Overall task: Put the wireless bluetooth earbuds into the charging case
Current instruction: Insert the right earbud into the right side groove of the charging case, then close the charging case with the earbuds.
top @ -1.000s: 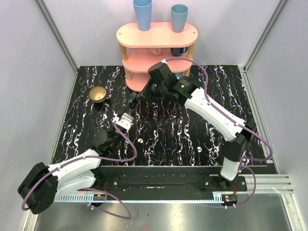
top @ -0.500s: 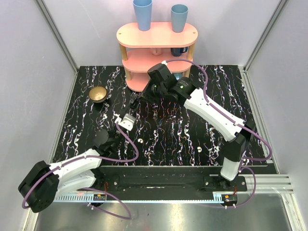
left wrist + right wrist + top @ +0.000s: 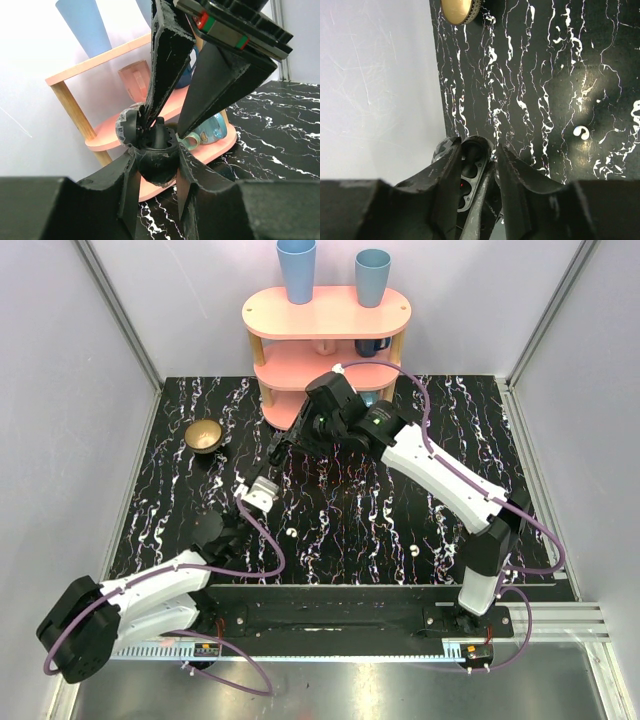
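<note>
Pale walls close round a black, white-veined surface (image 3: 380, 510). At its far edge stands a pink three-tier shelf (image 3: 325, 312) with two blue cups (image 3: 297, 268) upright on top. A pale blue mug (image 3: 212, 127) sits on its lower tier, and a small gold bowl (image 3: 205, 434) rests on the surface to the shelf's left.

Both arms meet above the left-centre of the surface, in front of the shelf. The left hand (image 3: 156, 162) reaches up from the near-left corner, its fingers clamped on the charging case (image 3: 469, 172). The case looks dark rather than white and is held clear of the surface. Its lid is hinged back to one side, and the right wrist view looks down into its moulded sockets, where a small red light shows.

The right hand (image 3: 165, 124) comes down from above with its fingers apart in a narrow V. Their tips sit at the open mouth of the case, one tip beside the raised lid. Nothing can be seen gripped between them.

One earbud (image 3: 580, 131), a small white curl, lies on the bare surface well apart from the case. In the overhead view it sits just beyond the left forearm. The second earbud (image 3: 413, 550) lies further right, near the front edge of the surface, beside the right arm's lower link.
</note>
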Robot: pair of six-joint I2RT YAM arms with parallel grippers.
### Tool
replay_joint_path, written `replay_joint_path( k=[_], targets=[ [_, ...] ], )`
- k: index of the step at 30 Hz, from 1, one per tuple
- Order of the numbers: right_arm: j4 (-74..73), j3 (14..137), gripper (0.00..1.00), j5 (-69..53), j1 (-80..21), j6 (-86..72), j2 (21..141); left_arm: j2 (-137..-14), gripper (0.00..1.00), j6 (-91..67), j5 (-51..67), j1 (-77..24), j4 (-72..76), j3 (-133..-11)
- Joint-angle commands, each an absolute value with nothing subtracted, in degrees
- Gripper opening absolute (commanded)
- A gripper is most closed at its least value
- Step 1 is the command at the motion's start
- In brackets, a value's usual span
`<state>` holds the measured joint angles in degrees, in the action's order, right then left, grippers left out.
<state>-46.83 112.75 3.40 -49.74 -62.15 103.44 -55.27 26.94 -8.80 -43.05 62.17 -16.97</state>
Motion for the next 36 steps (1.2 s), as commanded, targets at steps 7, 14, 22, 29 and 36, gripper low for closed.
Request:
replay_joint_path(
  k=[7,14,22,29,36],
  targets=[
    [-38.2,104.9,0.43,6.1,-50.9,-57.4,95.7,-52.6,0.00,24.7,-9.1,-43.9,71.2,-17.9],
    [-25.1,94.1,0.52,6.1,-51.0,-53.2,86.8,-51.3,0.00,22.4,-11.2,-43.8,70.2,-16.7],
    [-15.0,87.5,0.54,3.8,-50.9,-48.3,81.4,-50.0,0.00,16.7,-9.2,-43.6,68.6,-16.4],
    [-10.8,87.3,0.54,1.3,-50.8,-39.4,79.8,-45.4,0.00,6.5,3.4,-42.6,58.6,-19.2],
    [-15.3,91.7,0.54,-1.6,-50.8,-34.8,84.2,-45.0,0.00,2.9,16.4,-42.5,51.2,-23.5]
  ],
)
